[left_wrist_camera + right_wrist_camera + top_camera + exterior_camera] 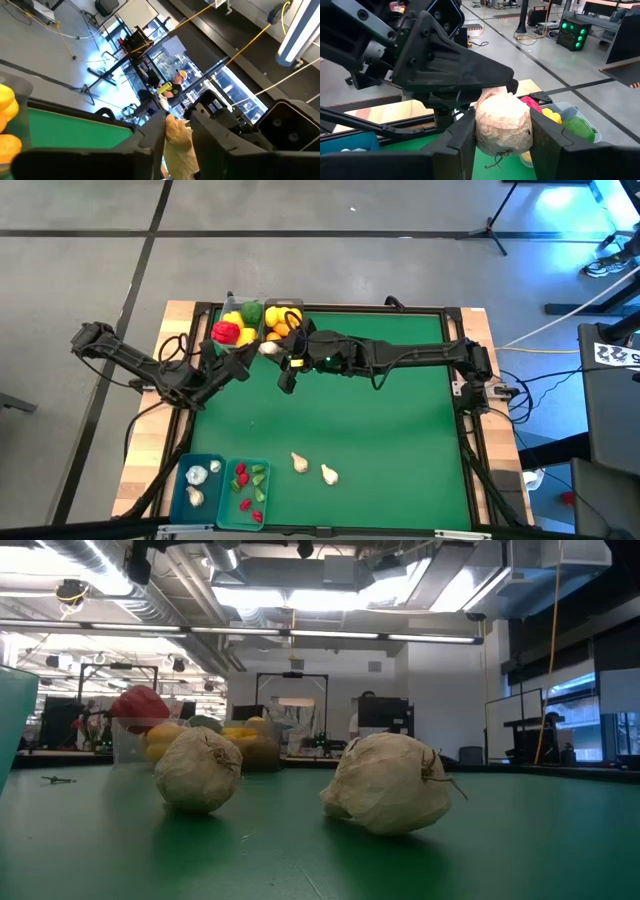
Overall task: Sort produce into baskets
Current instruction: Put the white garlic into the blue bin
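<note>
Two arms meet at the table's [400, 410] far side in the high view, a garlic bulb [268, 348] between them, apparently a handover. Right wrist view: right end effector [503, 131] clamps the bulb, stem toward the camera. Left wrist view: left end effector [172, 131] pinches its papery side too.

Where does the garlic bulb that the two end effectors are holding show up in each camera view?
High view: garlic bulb beside the pepper basket, where both arms meet.
Low view: not in it; only the loose bulbs on the table.
Left wrist view: bottom centre, in the left end effector.
Right wrist view: centre, in the right end effector.
Shared landmark: the pepper basket, seen in the high, low and right wrist views.
</note>
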Robot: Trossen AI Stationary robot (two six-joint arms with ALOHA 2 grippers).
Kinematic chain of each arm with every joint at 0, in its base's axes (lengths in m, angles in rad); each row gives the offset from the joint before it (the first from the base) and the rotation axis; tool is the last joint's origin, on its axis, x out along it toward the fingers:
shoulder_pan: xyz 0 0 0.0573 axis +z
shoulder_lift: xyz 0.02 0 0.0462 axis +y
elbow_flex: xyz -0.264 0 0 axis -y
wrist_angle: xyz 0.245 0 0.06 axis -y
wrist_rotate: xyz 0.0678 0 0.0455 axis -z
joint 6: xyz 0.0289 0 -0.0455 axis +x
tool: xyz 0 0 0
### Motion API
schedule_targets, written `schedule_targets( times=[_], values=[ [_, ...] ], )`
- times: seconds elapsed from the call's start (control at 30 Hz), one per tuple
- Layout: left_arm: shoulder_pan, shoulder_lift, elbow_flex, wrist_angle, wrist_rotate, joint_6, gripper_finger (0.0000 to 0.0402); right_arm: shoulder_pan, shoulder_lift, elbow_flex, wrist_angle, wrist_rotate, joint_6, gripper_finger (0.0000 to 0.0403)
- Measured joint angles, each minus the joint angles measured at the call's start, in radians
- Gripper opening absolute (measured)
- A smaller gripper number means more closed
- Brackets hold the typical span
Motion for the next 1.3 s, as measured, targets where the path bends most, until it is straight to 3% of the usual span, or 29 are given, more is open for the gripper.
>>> schedule_targets(
  times=[0.33,0.53,0.67,0.83,1.0,1.13,1.3],
  values=[
    [0.003,0.0,0.0,-0.001,-0.002,-0.039,0.0033,0.0,0.0,0.0,0.015,0.016,-0.002,0.0138],
    [0.003,0.0,0.0,-0.003,-0.002,-0.038,0.0023,0.0,0.0,0.0,0.011,0.003,-0.048,0.0145],
    [0.003,0.0,0.0,-0.003,0.001,-0.038,0.0029,-0.001,0.0,0.0,0.008,-0.036,-0.056,0.0189],
    [0.003,0.0,0.0,-0.005,0.007,-0.026,0.0025,0.0,0.0,0.0,-0.017,-0.039,-0.076,0.0281],
    [0.002,-0.006,0.0,-0.006,0.007,0.021,0.0023,0.0,-0.002,0.0,-0.079,0.042,-0.079,0.0354],
    [-0.025,-0.048,0.0,-0.011,0.046,0.116,0.0026,0.0,-0.023,-0.001,-0.219,0.035,-0.082,0.0372],
    [-0.114,-0.151,0.0,-0.142,0.179,0.159,0.0021,0.024,-0.061,0.0,-0.423,-0.082,-0.085,0.0366]
  ],
)
